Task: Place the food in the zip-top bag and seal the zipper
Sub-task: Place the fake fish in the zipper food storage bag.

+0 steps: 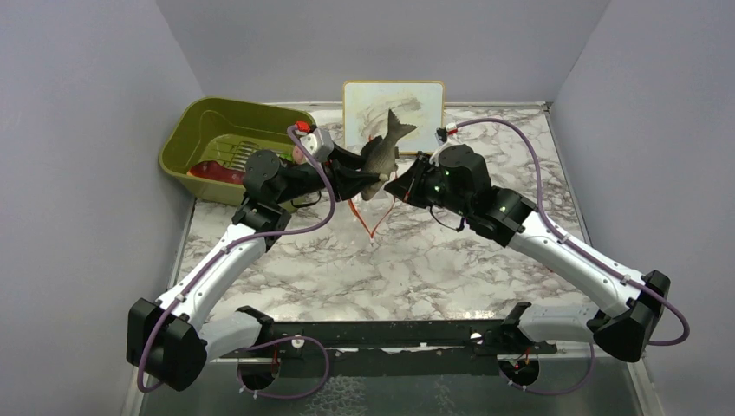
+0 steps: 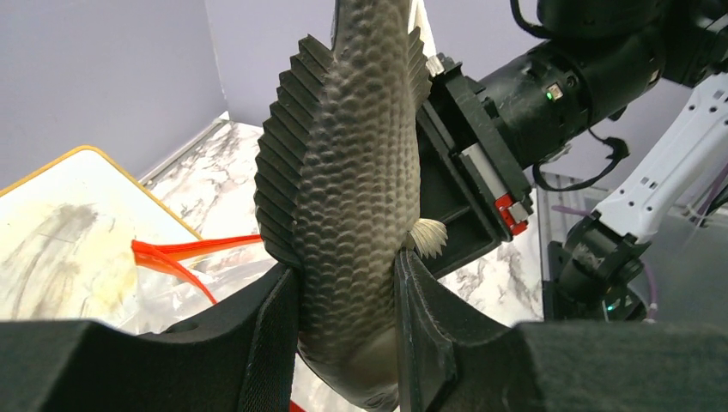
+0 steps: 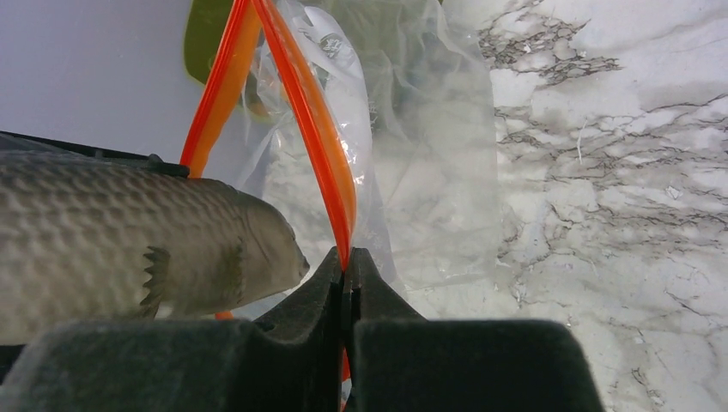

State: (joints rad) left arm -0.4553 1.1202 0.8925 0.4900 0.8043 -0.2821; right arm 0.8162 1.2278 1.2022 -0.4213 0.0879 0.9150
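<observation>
The left gripper (image 2: 345, 268), jaws partly open, clamps the grey toy fish (image 2: 343, 154) tail-up, and the right gripper (image 3: 346, 262), fully closed, pinches the zipper (image 3: 313, 120) of the zip-top bag (image 3: 412, 172), which hangs open over the counter's (image 1: 416, 260) middle.

Two arms are in view, each with one gripper, so two in all: the left gripper (image 2: 348, 313) and the right gripper (image 3: 346, 275); there is one grey toy fish (image 2: 352, 172); one clear bag (image 3: 412, 163), with one orange-red zipper (image 3: 313, 129) along its mouth. There is one marble table (image 1: 433, 260), one olive-green bin (image 1: 184, 132) and one yellow-rimmed board (image 1: 373, 100); one long red piece (image 1: 217, 172) can be counted inside the bin; whatever else lies there is too hidden to count.
</observation>
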